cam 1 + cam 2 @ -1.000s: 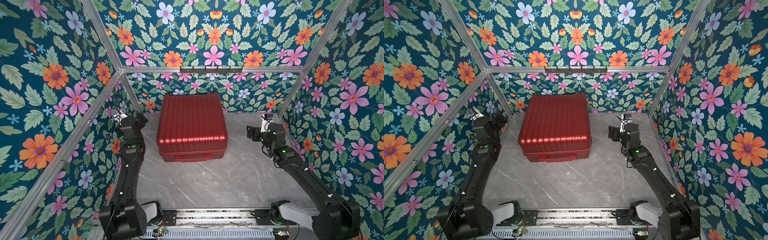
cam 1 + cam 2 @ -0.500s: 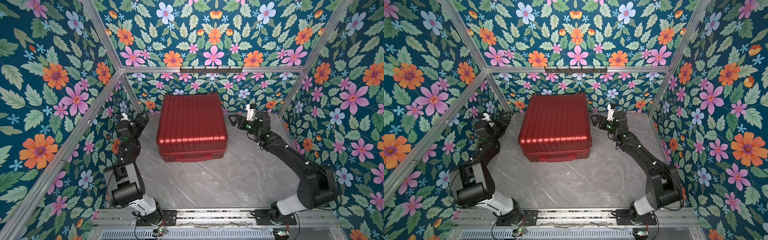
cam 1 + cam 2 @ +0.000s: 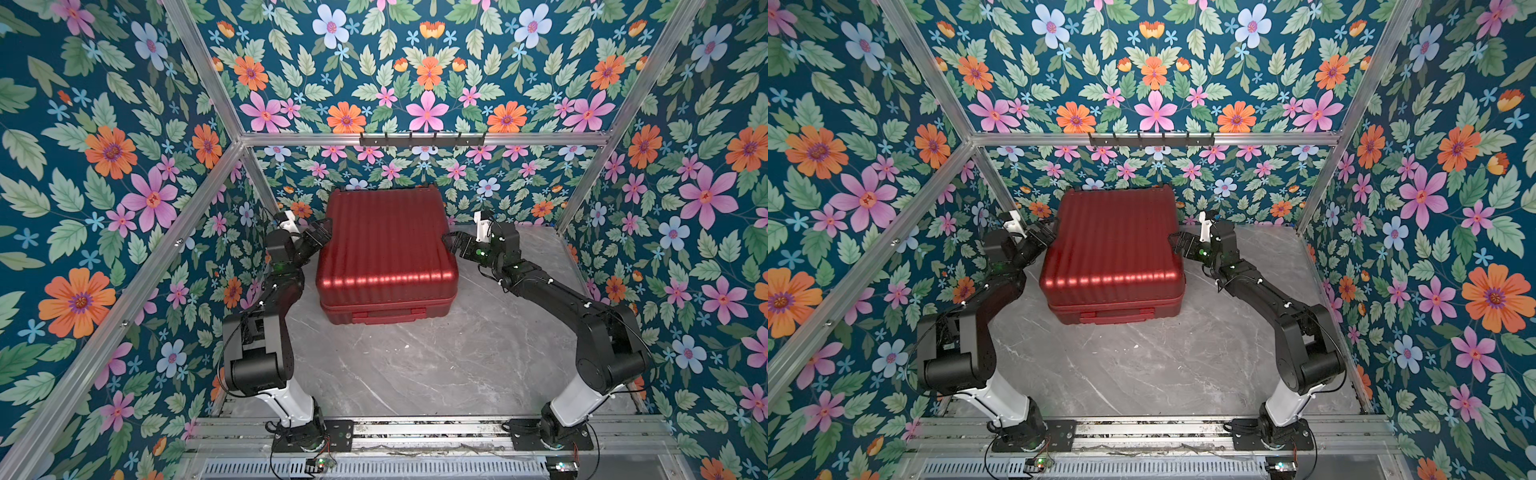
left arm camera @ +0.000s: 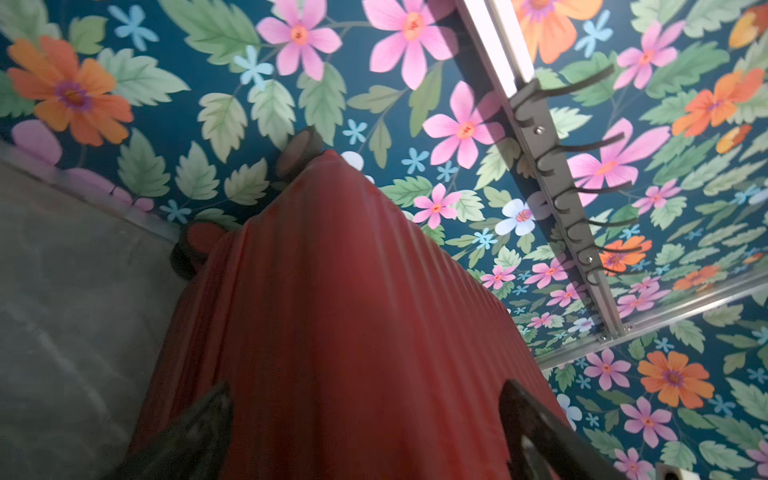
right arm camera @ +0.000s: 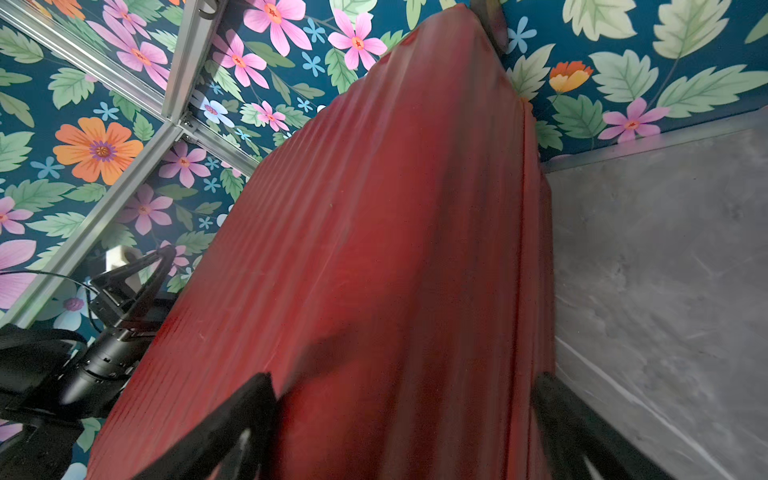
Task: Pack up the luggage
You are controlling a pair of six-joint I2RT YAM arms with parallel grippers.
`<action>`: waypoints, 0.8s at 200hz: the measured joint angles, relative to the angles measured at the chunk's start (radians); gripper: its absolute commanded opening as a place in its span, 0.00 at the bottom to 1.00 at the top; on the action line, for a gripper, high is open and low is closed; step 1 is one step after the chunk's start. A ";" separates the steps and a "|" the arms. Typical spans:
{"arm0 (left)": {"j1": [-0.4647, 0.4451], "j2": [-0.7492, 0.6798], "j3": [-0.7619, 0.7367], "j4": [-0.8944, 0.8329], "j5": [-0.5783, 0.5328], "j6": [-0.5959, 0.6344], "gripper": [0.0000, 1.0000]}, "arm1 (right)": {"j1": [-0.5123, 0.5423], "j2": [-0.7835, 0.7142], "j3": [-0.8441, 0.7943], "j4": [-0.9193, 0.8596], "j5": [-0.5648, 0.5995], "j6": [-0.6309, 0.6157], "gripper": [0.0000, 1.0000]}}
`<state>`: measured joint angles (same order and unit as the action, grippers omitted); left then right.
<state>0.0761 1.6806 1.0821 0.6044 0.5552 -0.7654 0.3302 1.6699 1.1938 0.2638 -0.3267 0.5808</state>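
End effectors (image 3: 323, 232) (image 3: 449, 244) wide open beside luggage (image 3: 386, 253)

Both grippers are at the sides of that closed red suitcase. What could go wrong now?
The shell of the luggage is ribbed and rounded, so the open left gripper and right gripper might slip off rather than catch an edge. It lies loose on the smooth table, so an uneven push could slide or turn it. Its far end sits close to the back wall, where it could jam.
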 measured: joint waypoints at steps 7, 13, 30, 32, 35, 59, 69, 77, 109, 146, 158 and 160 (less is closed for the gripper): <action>-0.023 0.003 0.009 -0.003 -0.005 0.019 1.00 | 0.000 -0.005 -0.009 0.002 0.004 -0.006 0.96; -0.044 0.008 0.017 -0.007 -0.010 0.036 1.00 | 0.000 -0.016 -0.018 0.007 0.013 -0.010 0.96; -0.099 0.019 0.031 -0.006 -0.035 0.068 1.00 | -0.005 -0.064 -0.058 0.005 0.044 -0.046 0.96; -0.106 0.021 0.032 -0.005 -0.040 0.070 1.00 | -0.006 -0.071 -0.064 0.006 0.049 -0.048 0.96; -0.113 0.022 0.034 -0.004 -0.044 0.073 1.00 | -0.008 -0.078 -0.073 0.005 0.054 -0.054 0.97; -0.185 0.025 0.038 0.029 -0.101 0.111 1.00 | -0.011 -0.148 -0.143 0.009 0.077 -0.072 0.96; -0.214 0.031 0.039 0.047 -0.135 0.113 1.00 | -0.015 -0.180 -0.171 0.006 0.076 -0.084 0.96; -0.235 0.032 0.037 0.056 -0.152 0.115 1.00 | -0.026 -0.211 -0.196 -0.003 0.077 -0.091 0.96; -0.310 0.030 0.019 0.087 -0.200 0.112 1.00 | -0.093 -0.286 -0.240 -0.040 0.065 -0.123 0.96; -0.311 -0.037 -0.003 0.002 -0.219 0.099 1.00 | -0.116 -0.333 -0.224 -0.114 0.029 -0.173 0.99; -0.291 -0.092 -0.017 -0.080 -0.227 0.116 1.00 | -0.148 -0.376 -0.218 -0.136 0.024 -0.186 0.99; -0.287 -0.102 -0.019 -0.095 -0.232 0.118 1.00 | -0.155 -0.384 -0.217 -0.138 0.024 -0.188 0.99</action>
<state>-0.2108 1.5784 1.0626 0.5091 0.3233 -0.6476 0.1753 1.2861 0.9768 0.1253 -0.3027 0.3927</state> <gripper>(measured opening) 0.998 0.993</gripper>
